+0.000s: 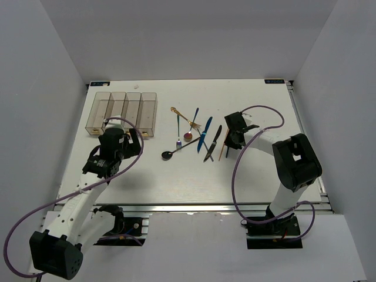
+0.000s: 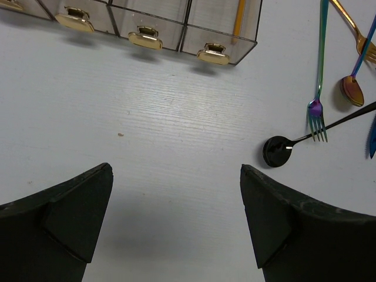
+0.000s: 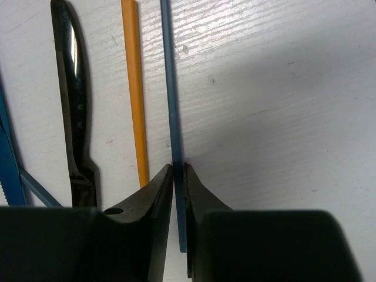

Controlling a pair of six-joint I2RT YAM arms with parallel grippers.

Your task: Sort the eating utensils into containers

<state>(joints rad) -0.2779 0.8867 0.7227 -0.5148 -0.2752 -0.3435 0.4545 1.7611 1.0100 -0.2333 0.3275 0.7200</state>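
Note:
The containers (image 1: 123, 111) are a row of clear brownish bins at the table's back left; in the left wrist view the containers (image 2: 158, 23) have gold marks, and an orange chopstick (image 2: 239, 17) lies in the end bin. My left gripper (image 2: 176, 167) hangs open over bare table just in front of them. The utensils lie mid-table: black spoon (image 1: 167, 154), green fork (image 1: 178, 132), blue knife (image 1: 204, 134), black knife (image 1: 212, 144). My right gripper (image 3: 178, 165) is shut on a blue-grey chopstick (image 3: 170, 88) lying on the table, beside another orange chopstick (image 3: 135, 88).
A black knife (image 3: 73, 100) lies left of the orange chopstick, a blue knife (image 3: 7, 153) further left. A gold spoon (image 2: 352, 91) and black spoon (image 2: 278, 151) lie right of my left gripper. The right arm's purple cable (image 1: 235, 176) loops over the table.

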